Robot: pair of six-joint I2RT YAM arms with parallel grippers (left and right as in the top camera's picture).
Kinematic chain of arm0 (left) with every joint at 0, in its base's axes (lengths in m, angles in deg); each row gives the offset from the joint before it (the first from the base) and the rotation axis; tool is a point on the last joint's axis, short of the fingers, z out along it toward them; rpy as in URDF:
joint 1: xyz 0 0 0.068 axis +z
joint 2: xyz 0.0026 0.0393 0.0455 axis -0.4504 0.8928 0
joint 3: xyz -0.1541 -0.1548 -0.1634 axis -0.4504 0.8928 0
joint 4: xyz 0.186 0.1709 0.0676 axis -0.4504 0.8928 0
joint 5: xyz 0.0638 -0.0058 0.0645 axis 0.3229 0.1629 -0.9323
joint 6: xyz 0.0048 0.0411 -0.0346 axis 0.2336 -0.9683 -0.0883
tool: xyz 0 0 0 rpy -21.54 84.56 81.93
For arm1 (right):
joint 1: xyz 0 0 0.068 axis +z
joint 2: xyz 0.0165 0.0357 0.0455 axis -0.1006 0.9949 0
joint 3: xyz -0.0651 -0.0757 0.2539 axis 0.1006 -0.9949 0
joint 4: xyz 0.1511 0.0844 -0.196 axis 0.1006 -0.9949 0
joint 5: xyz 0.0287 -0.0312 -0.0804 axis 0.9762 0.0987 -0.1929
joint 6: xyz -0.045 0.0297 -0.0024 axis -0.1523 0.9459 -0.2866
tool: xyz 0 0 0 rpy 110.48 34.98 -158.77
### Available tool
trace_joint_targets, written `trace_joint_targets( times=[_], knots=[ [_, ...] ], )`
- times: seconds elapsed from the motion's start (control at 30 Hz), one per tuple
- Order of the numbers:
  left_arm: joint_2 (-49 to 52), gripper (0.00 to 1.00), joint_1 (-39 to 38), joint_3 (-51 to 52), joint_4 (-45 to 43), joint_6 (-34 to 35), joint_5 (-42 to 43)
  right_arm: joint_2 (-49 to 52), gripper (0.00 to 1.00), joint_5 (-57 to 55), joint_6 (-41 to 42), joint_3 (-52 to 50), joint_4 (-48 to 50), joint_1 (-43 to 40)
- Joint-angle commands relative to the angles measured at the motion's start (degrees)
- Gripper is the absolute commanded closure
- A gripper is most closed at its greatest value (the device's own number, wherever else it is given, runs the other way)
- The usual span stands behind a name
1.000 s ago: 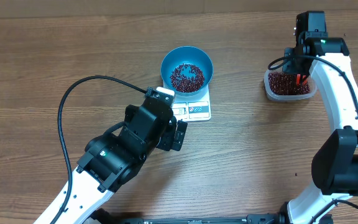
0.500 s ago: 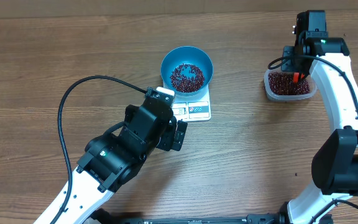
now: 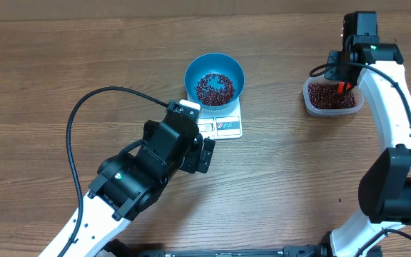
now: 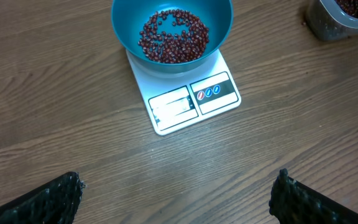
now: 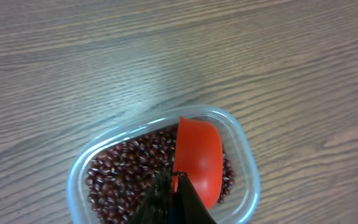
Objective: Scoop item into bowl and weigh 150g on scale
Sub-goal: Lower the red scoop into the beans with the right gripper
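R gripper (image 5: 176,200) is clamped on the handle of the red scoop (image 5: 199,158). Scoop head is over the clear tub (image 5: 247,180) and looks empty from the wrist cam. L gripper (image 4: 178,190) is wide open, holding nothing, hanging over bare bench (image 3: 48,71) just in front of the scale (image 4: 194,99). Some of the beans (image 4: 173,37) lie in a thin layer in the bowl (image 4: 126,25), which sits on the scale. The rest are in the tub, well apart on the right.

Risks as I see them:
- Tub is light and nothing is holding it. If I dig too flat it prob slides or tips.
- Long carry from tub to bowl. An overfilled scoop or any wrist roll drops beans on the bench, and they roll.
- Bowl covers most of the platform. A rim knock w/ the scoop shifts it and skews the reading.
- Can't read the display from either cam, so I'm dosing blind. A full scoop near target = overshoot, so go w/ small loads.
- L arm is close to the scale, so a drift fwd could press on it.
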Motion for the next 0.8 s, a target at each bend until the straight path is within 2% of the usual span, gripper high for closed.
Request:
trace_joint_targets(
  times=[0.0,0.77],
  knots=[
    [0.31,0.01,0.02,0.09,-0.22,-1.07,0.28,-0.57,0.96,-3.69,0.92,-0.04,-1.22,-0.26],
    [0.31,0.00,0.02,0.09,-0.22,-1.07,0.28,-0.57,0.96,-3.06,0.76,-0.24,-4.35,-0.26]
  ],
)
